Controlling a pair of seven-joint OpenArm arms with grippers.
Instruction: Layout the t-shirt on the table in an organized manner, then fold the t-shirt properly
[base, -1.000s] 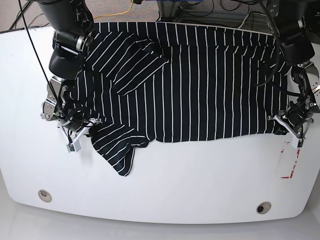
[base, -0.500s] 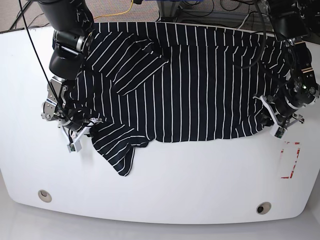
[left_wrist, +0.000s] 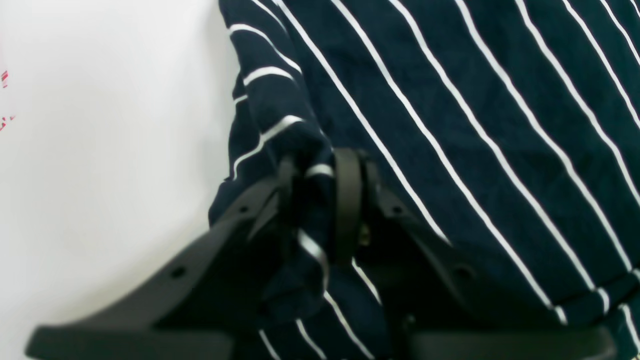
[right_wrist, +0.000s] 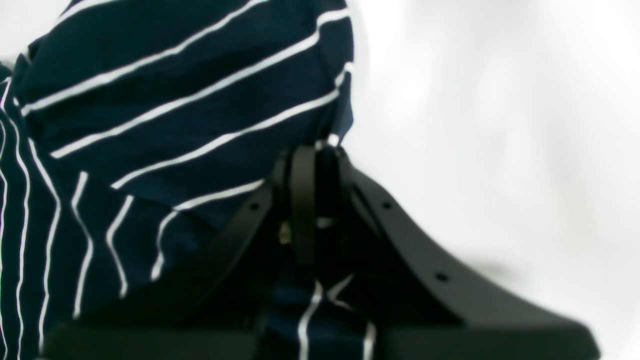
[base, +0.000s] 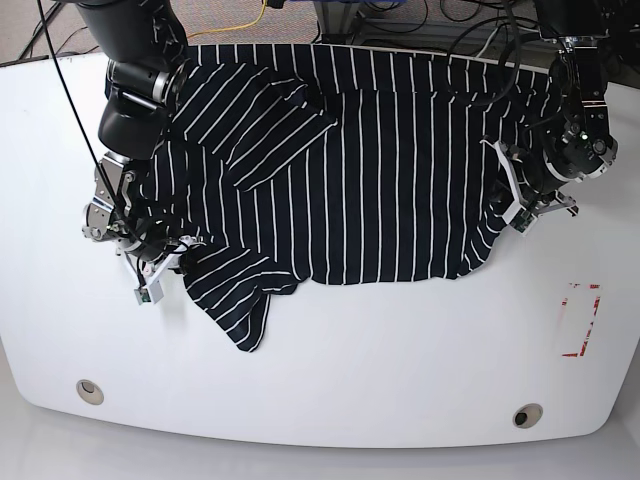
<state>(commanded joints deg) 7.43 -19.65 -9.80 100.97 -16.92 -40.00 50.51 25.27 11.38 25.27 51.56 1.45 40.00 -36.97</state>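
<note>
currently both grippers are clamped on cloth. left gripper: jaws nearly together with a bunched fold of the t-shirt pinched between them, a white stripe running right through the gap. striped body of the shirt spreads away from the jaws on one side; on the other side, past the gathered edge, is bare table, with a trace of the red mark at the frame border. in the base view the left gripper sits at the shirt's side edge, cloth puckered in toward it, and the red mark lies well apart from it, nearer the table's front.

right gripper: jaws close to shut on a thin edge of the t-shirt, a bit of stripe visible in the slot. a sleeve-like lobe of fabric bulges just ahead of and to one side of the jaws; plain white table on the other side. base view puts the right gripper at the opposite edge of the shirt, touching the cloth where a sleeve trails off toward the front.

t-shirt lies across the rear half of the table, mostly flat, one flap folded over near the right arm's side, far hem at the table's back edge. two round metal holes near the front edge; exact grip depth on either side cannot be told.
</note>
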